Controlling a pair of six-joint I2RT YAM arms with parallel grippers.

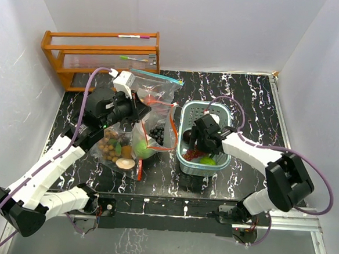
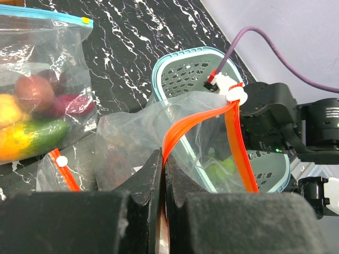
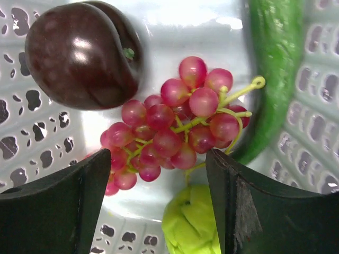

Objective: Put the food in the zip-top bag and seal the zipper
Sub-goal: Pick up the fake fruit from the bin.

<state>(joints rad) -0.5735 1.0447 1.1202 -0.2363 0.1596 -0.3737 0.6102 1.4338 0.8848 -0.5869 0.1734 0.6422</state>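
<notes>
Left hand (image 2: 162, 161) pinches the bag (image 2: 132, 132); right hand (image 3: 159, 159) straddles grapes (image 3: 175, 127) in basket (image 3: 42, 143)

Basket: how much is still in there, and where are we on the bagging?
Done: dark grapes lie in the orange-zipper bag. In hand: the left gripper pinches that bag's zipper edge; the right gripper, open, straddles the red grapes. Left: plum, cucumber, a light green piece in the basket, then sealing.
</notes>
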